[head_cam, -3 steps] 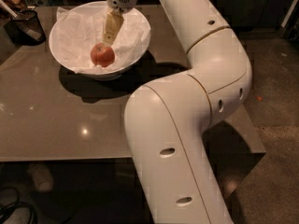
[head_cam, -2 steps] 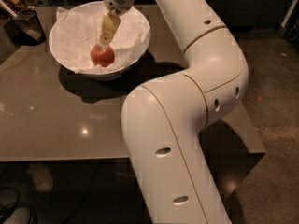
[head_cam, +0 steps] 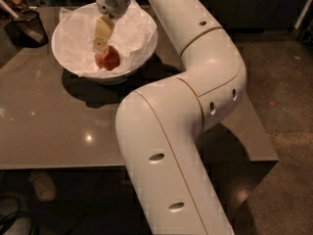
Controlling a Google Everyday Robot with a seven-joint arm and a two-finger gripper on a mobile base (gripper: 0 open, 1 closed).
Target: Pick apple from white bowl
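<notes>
Apple (head_cam: 110,60) in white bowl (head_cam: 68,65), gripper (head_cam: 100,47) down against its top, grip impossible to tell

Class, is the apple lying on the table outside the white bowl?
No, the apple lies inside the white bowl, with the pincer close above it.

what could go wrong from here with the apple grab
The gripper hangs just above the apple's left side, so it may nudge the apple and roll it across the crumpled paper. The loose paper could get caught and lifted too. A sideways push might tip the bowl.
</notes>
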